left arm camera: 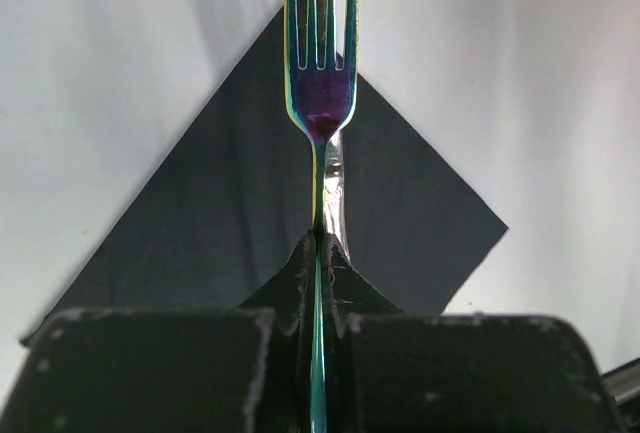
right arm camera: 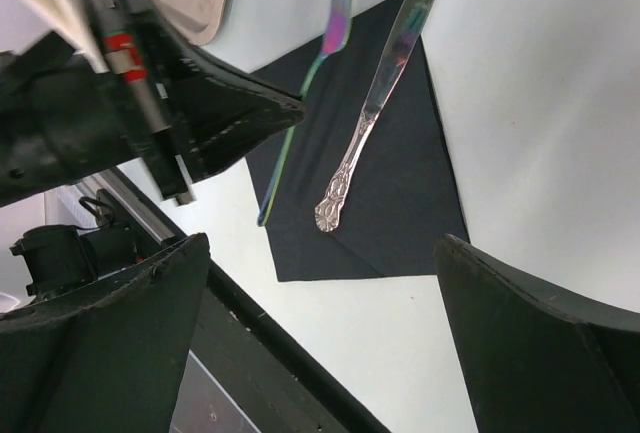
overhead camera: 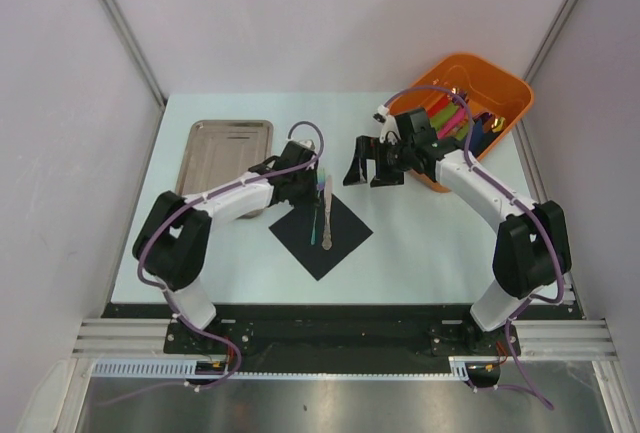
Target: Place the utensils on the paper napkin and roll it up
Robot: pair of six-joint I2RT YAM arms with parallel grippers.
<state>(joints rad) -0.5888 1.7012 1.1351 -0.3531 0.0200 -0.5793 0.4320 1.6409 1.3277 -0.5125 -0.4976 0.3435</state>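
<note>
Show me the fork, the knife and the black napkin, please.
fork point(left arm camera: 322, 103): left wrist view, on the head just below the tines.
knife point(right arm camera: 396, 53): right wrist view, on the blade.
black napkin point(overhead camera: 346, 231): top external view, on its bare right part.

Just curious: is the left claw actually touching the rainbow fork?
Touching: the left wrist view shows the left gripper pinching the fork by its handle.

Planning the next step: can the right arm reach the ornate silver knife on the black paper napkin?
Probably yes: the open right gripper hangs near the knife, nothing between; the left gripper holding the iridescent fork is beyond.
</note>
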